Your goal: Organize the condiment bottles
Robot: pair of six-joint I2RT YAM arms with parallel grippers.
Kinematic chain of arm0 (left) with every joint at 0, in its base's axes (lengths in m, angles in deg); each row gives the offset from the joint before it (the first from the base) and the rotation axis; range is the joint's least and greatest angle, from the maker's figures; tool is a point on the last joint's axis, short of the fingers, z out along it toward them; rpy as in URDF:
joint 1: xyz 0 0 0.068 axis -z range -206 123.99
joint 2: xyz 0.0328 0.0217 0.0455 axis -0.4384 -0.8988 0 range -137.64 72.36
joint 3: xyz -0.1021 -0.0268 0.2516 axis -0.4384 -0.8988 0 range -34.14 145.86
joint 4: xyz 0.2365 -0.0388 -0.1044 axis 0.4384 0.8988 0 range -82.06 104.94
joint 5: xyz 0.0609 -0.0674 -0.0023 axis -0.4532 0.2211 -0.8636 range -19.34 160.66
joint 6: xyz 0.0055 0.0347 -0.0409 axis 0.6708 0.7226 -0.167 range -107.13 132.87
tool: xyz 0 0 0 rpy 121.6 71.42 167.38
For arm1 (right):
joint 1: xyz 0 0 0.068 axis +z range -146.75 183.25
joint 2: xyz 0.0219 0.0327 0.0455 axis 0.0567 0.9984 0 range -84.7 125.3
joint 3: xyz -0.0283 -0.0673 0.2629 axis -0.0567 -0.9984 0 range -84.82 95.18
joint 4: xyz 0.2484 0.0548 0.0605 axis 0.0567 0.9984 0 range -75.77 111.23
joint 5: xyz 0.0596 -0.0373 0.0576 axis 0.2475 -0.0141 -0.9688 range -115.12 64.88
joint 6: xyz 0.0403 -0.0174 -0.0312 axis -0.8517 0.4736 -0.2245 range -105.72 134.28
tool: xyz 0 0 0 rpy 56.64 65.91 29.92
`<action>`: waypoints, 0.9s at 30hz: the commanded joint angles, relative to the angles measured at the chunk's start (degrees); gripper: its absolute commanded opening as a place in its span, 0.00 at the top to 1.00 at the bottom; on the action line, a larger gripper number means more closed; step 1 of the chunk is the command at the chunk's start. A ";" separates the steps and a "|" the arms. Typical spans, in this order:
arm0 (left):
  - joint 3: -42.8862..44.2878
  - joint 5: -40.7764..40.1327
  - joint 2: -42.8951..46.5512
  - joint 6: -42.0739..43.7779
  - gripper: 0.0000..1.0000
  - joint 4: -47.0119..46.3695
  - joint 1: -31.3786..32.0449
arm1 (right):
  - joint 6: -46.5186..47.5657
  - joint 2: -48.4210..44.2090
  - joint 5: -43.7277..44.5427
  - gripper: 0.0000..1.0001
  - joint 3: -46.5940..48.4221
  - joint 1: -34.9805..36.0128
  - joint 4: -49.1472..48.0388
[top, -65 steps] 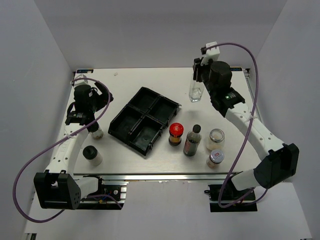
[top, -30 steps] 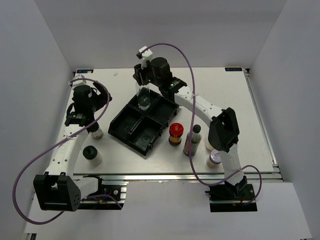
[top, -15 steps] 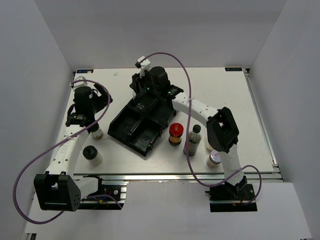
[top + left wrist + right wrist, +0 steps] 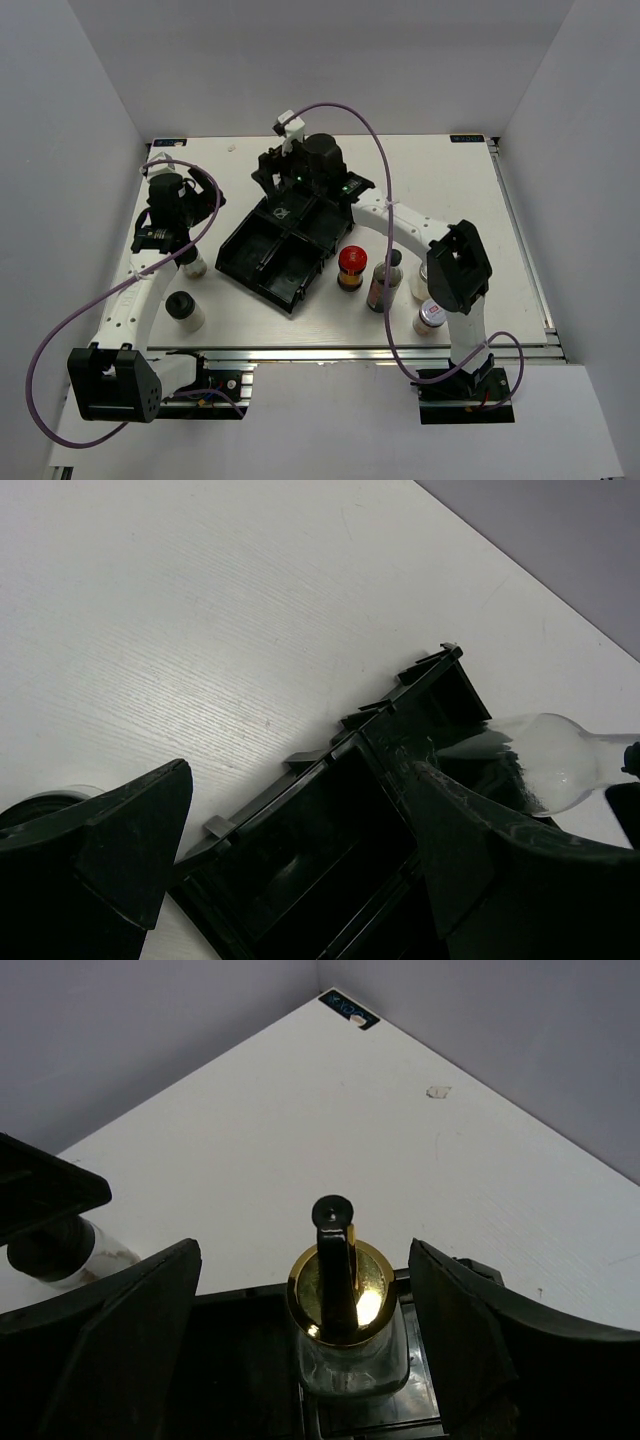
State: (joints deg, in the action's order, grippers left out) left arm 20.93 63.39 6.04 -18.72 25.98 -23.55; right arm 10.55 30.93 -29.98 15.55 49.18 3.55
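The tall clear gold-capped bottle (image 4: 340, 1290) stands upright in the back compartment of the black tray (image 4: 262, 262). My right gripper (image 4: 305, 1280) is open, with one finger on each side of the bottle's neck and not touching it. In the top view the right gripper (image 4: 284, 198) hovers over that bottle (image 4: 283, 212). My left gripper (image 4: 200, 215) is open and empty at the tray's left; its wrist view shows the tray (image 4: 420, 685) and the clear bottle (image 4: 545, 765). Two white black-capped bottles (image 4: 185, 308) (image 4: 195, 264) stand on the left. The red-lidded jar (image 4: 351, 263), dark bottle (image 4: 383, 285) and a silver-lidded jar (image 4: 431, 315) stand on the right.
A second jar (image 4: 418, 282) is mostly hidden behind my right arm's forearm. The tray's other three compartments hold nothing. In the right wrist view a white bottle (image 4: 60, 1250) shows beyond the tray beside the left arm's finger (image 4: 45, 1185).
My right arm carried the clear bottle from the rear right to the tray and lowered it into the back compartment. It then opened and let go. The left arm stayed put.
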 commanded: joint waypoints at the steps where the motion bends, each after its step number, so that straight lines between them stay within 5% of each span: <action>1: 0.92 0.06 1.46 -0.57 0.02 1.03 -0.17 | -0.14 -3.75 1.17 0.11 0.34 0.21 -2.68; 9: 2.94 -3.63 1.99 -2.24 0.02 4.36 -0.26 | -2.78 -9.79 6.71 0.11 -1.58 0.21 -0.04; 17: 3.55 -4.95 3.66 -5.14 0.02 7.71 -0.17 | -1.55 -24.12 13.37 0.11 -16.50 0.12 1.62; 27: 0.83 -0.91 7.35 -7.08 0.02 8.76 -0.17 | -10.41 -53.74 21.21 0.11 -37.26 0.21 23.93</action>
State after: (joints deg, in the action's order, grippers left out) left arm 22.26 60.68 11.26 -24.73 34.72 -23.55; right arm 3.97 -17.39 -13.20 -18.39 49.18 19.03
